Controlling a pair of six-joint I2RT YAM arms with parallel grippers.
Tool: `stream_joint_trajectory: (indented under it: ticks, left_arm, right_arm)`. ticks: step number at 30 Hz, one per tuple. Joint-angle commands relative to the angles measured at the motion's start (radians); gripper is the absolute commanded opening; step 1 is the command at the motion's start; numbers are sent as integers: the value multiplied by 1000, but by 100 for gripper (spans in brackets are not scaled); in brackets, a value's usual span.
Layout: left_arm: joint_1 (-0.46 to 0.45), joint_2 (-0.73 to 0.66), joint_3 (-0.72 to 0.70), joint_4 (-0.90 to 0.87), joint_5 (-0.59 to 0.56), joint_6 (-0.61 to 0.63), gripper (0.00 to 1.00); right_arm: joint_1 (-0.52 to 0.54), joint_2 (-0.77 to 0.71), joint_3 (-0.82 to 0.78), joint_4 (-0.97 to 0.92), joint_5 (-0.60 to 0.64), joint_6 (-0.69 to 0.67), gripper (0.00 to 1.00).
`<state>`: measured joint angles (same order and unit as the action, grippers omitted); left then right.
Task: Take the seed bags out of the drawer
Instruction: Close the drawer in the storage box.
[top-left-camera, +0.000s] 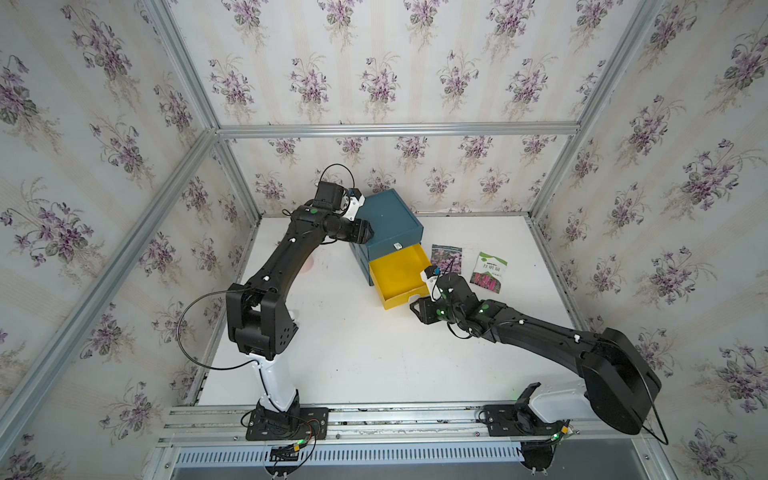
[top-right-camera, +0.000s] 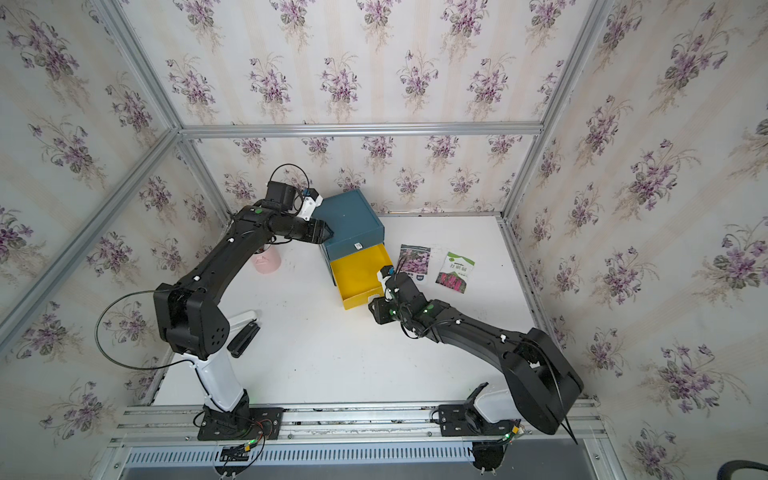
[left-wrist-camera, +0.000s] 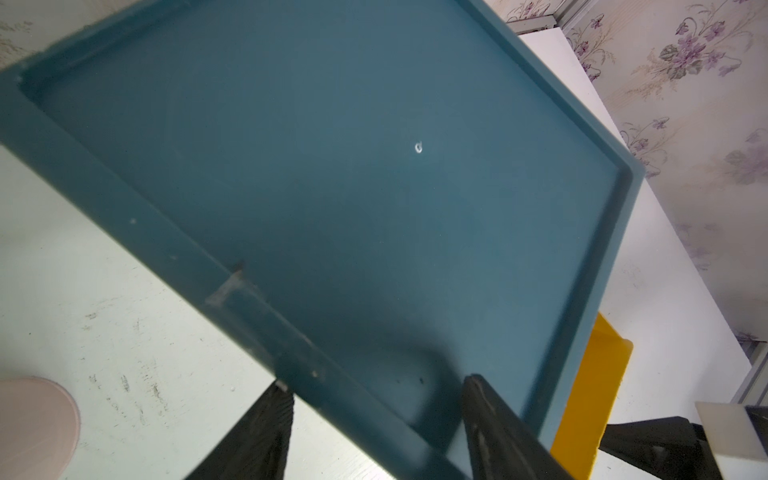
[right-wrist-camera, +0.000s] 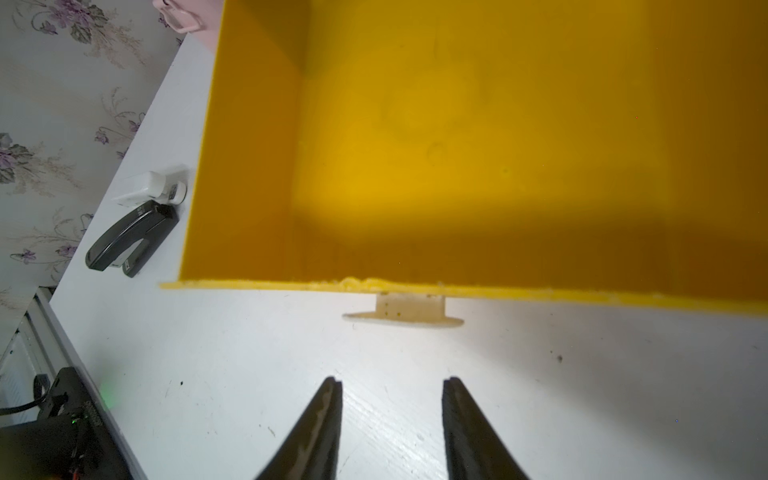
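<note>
Two seed bags lie flat on the white table, right of the drawer: a pink-purple one and a white-green one with magenta blooms. The yellow drawer is pulled out of the blue cabinet, and its floor shows bare. My right gripper hovers open just in front of the drawer's pale handle, nothing between its fingers. My left gripper straddles the cabinet's top rim at a near corner, its fingers open wide.
A pink cup stands left of the cabinet. A black stapler and a small white object lie near the left arm's base. Flowered walls close in the table.
</note>
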<state>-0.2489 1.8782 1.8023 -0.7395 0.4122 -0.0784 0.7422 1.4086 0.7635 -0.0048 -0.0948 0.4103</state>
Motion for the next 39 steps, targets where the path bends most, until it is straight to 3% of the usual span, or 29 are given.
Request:
stream_joint_trajectory:
  ticks: [1, 39]
  left_arm:
    - [-3, 12, -14, -170, -59, 45, 67]
    - [3, -36, -92, -135, -59, 67, 67]
  right_arm:
    - [2, 19, 18, 82, 34, -17, 42]
    - [-27, 360, 305, 330, 130, -129, 37]
